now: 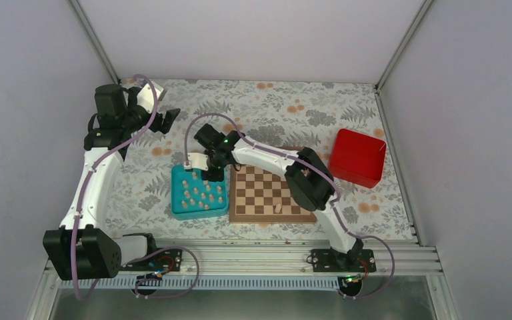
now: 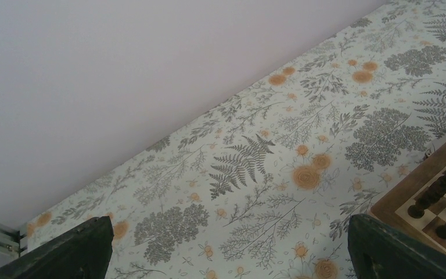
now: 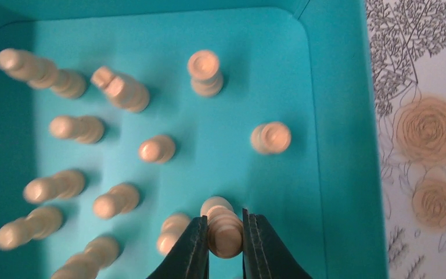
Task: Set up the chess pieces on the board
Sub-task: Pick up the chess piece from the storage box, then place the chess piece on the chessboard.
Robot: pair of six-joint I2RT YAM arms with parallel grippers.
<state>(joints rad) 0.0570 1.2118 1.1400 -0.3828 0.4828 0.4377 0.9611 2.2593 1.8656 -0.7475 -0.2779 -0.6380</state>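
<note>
We see R claw (image 1: 211,177) over teal tray (image 1: 177,207) w/ pale pieces (image 1: 200,197); board (image 1: 260,217) at tray's 3 o'clock.

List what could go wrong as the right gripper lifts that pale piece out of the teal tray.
The right gripper holds the pale piece in a narrow pinch; it might slip or tilt on lifting.
A neighbouring piece stands beside the gripper and could get knocked over.
The wall of the teal tray stands between it and the board; a low carry might clip it.
</note>
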